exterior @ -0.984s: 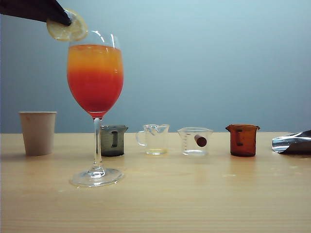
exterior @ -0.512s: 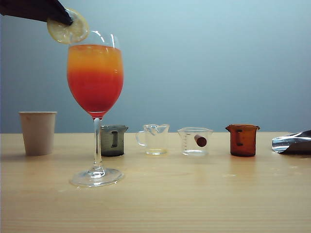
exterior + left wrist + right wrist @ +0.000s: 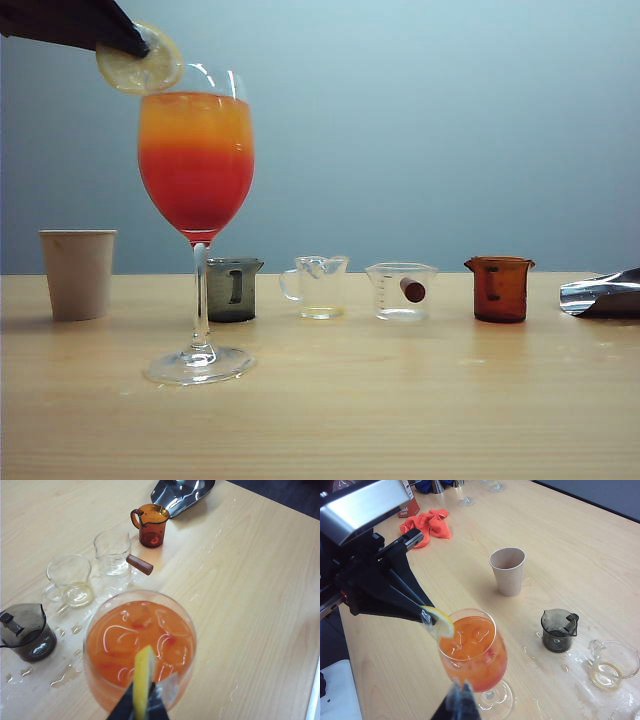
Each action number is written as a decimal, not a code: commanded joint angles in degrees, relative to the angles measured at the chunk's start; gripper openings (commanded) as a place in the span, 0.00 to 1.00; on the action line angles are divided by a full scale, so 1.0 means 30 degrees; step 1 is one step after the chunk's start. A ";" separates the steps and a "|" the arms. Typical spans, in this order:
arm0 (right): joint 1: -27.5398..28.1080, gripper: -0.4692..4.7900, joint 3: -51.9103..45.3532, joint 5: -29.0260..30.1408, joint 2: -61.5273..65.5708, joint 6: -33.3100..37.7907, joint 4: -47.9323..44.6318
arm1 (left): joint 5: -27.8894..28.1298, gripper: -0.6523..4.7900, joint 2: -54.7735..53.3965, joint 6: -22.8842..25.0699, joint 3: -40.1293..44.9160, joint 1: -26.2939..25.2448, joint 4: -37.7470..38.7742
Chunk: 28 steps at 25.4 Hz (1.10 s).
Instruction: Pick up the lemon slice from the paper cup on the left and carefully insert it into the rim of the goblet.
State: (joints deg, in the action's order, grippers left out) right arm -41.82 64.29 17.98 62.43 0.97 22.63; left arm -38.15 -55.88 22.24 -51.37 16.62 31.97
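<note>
The goblet stands left of centre on the wooden table, holding an orange-over-red drink with ice. My left gripper comes in from the upper left and is shut on the lemon slice. It holds the slice upright at the glass's left rim. In the left wrist view the slice shows edge-on between the black fingers of the left gripper, over the rim. The slice overlaps the rim; I cannot tell whether it is seated. The paper cup stands at the far left. My right gripper is shut and high above the table.
Behind the goblet stand, in a row, a dark grey beaker, a clear handled cup, a clear measuring cup with a brown handle and an amber beaker. Water drops lie around them. A red cloth lies beyond the paper cup.
</note>
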 commanded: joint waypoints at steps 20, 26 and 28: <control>0.0007 0.09 0.0044 -0.0095 -0.0080 -0.0277 -0.0168 | -0.0219 0.11 -0.0233 -0.0058 -0.0015 -0.0007 -0.0007; 0.0007 0.09 0.0044 -0.0095 -0.0080 -0.0335 -0.0168 | -0.0219 0.36 -0.0226 -0.0058 -0.0015 -0.0007 -0.0452; 0.0007 0.09 0.0044 -0.0095 -0.0080 -0.0335 -0.0160 | -0.0226 0.36 -0.0226 -0.0080 -0.0015 -0.0007 -0.0430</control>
State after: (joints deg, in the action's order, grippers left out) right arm -41.82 64.29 17.74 62.43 0.27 22.63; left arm -38.37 -56.58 22.06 -51.37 16.62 31.46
